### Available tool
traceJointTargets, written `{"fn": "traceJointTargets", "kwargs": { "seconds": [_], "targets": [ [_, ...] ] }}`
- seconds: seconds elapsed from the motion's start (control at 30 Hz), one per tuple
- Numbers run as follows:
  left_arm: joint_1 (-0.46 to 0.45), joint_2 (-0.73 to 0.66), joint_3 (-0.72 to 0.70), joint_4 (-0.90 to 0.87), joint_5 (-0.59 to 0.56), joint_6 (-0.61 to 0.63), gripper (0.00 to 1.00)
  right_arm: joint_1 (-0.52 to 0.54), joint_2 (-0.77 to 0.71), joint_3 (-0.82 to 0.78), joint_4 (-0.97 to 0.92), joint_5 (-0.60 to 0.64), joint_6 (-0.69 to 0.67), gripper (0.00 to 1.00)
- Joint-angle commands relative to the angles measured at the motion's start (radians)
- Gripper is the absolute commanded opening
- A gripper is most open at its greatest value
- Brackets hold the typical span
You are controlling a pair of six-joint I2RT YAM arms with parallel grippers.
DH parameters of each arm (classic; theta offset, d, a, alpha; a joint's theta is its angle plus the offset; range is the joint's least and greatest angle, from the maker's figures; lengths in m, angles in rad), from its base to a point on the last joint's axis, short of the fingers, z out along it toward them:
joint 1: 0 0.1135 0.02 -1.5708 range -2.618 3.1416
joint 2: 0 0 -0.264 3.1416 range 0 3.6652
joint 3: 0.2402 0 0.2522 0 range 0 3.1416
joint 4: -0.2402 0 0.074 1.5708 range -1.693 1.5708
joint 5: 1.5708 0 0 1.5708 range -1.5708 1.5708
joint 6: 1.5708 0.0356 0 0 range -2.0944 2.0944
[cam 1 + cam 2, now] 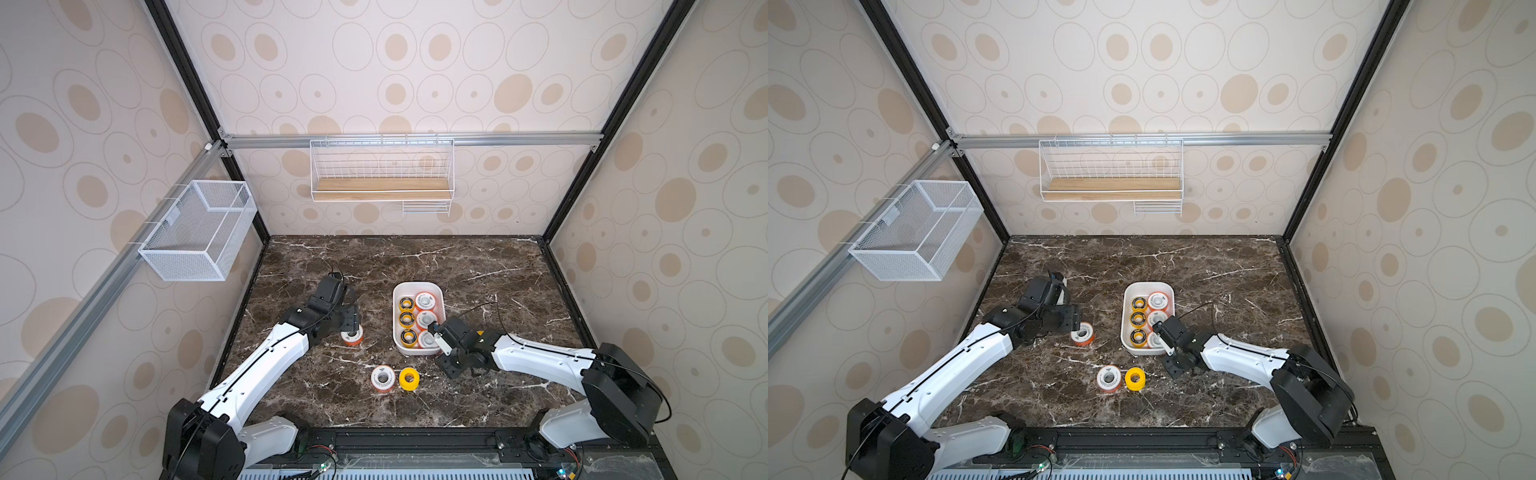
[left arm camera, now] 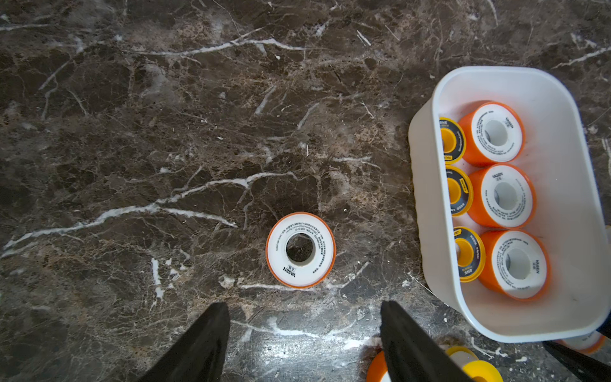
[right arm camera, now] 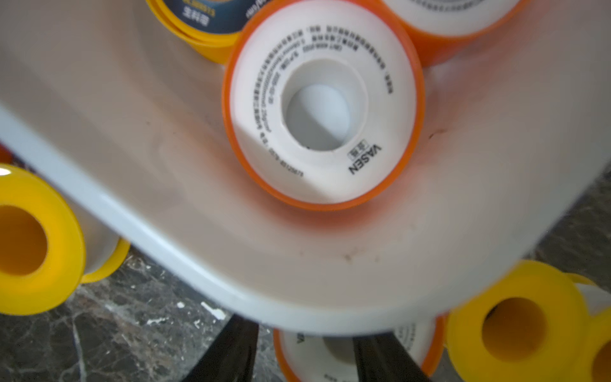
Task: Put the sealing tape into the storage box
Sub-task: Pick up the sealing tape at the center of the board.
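Observation:
The white storage box (image 1: pixel 415 285) (image 2: pixel 426 198) (image 3: pixel 158 228) holds several sealing tape spools in both top views. One orange-rimmed spool (image 1: pixel 352 336) (image 2: pixel 300 250) lies flat on the marble left of the box. My left gripper (image 1: pixel 352 322) (image 2: pixel 304 306) hovers open just short of it. My right gripper (image 1: pixel 441 353) (image 3: pixel 305 330) is low at the box's near right corner. It is open, astride the wall of another orange-rimmed spool (image 3: pixel 307 355), with a gap at the outer finger. The box rim hides its tips.
An orange-rimmed spool (image 1: pixel 382 378) and a yellow one (image 1: pixel 409 379) lie side by side on the marble in front of the box. Another yellow spool (image 3: pixel 515 324) sits right of the box under my right arm. A mesh basket (image 1: pixel 199 230) and a wire shelf (image 1: pixel 381 174) hang on the walls.

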State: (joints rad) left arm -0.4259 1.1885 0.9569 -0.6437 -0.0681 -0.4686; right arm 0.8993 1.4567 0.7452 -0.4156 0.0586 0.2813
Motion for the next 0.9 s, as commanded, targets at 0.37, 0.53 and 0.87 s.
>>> {"fn": "traceJointTargets", "kwargs": {
  "seconds": [0.37, 0.53, 0.87],
  "targets": [
    [0.005, 0.012, -0.001, 0.003, 0.002, 0.002, 0.76, 0.040, 0.021, -0.010, -0.011, 0.026, 0.055, 0.30],
    [0.005, 0.014, -0.001, 0.002, 0.002, 0.004, 0.76, 0.045, -0.078, -0.015, -0.044, -0.004, 0.062, 0.28],
    [0.005, 0.014, 0.000, 0.003, 0.000, 0.004, 0.76, 0.045, -0.219, 0.021, -0.080, -0.253, 0.031, 0.28]
  ]
}}
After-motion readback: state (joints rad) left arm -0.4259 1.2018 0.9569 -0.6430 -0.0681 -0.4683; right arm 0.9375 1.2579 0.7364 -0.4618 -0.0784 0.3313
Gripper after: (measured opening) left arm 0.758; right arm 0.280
